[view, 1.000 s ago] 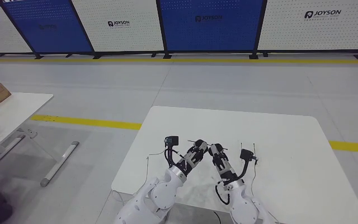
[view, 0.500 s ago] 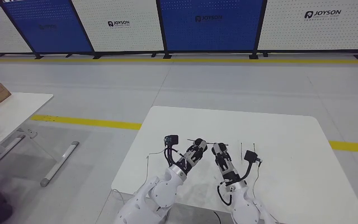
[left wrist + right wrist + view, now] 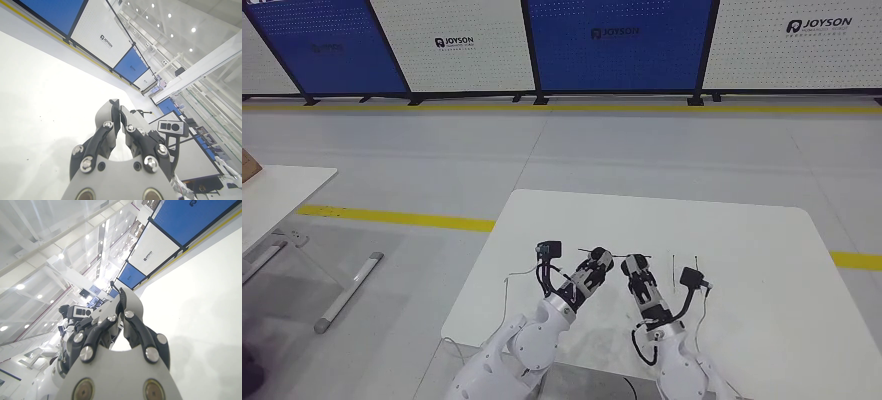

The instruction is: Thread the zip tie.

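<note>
Over the last second the right pincer (image 3: 631,264) has shifted slightly away from the left pincer (image 3: 600,260), widening the gap between them. The right pincer is fully closed on the zip tie (image 3: 115,287), a black strip projecting past its fingertips. The left pincer is fully closed; whether it holds anything cannot be determined. Both hang above the bench (image 3: 742,230). Two thin black strips (image 3: 673,266) lie on the bench near the right pincer, on the side away from the left pincer.

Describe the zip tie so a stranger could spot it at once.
Find the white table, then the right gripper over its middle. The zip tie is the thin black strip poking from its shut tips, far slimmer than the pale fingers.
</note>
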`<action>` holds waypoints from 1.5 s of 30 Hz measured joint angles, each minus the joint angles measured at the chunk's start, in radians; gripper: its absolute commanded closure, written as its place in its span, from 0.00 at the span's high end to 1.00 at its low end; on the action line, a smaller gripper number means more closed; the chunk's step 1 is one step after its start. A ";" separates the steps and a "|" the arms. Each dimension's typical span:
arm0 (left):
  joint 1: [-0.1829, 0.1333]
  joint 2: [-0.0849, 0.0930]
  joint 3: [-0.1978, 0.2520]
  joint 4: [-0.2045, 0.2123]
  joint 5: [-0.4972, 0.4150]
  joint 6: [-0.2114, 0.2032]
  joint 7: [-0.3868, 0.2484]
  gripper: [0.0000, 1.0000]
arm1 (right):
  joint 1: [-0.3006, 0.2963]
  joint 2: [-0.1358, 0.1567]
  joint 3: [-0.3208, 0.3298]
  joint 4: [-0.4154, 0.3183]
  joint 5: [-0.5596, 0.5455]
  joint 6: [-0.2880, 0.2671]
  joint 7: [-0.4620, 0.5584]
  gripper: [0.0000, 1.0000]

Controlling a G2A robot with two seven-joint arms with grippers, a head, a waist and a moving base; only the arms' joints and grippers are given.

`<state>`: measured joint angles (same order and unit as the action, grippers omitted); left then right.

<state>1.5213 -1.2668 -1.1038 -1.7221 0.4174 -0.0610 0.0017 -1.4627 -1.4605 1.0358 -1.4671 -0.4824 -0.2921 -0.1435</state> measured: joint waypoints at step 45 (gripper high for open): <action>-0.001 0.003 -0.003 0.001 0.009 -0.007 -0.003 0.00 | -0.010 0.002 0.015 -0.020 0.024 -0.004 0.009 0.00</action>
<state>1.5201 -1.2634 -1.1065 -1.7214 0.4261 -0.0683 -0.0017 -1.4724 -1.4586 1.0505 -1.4873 -0.4579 -0.2966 -0.1348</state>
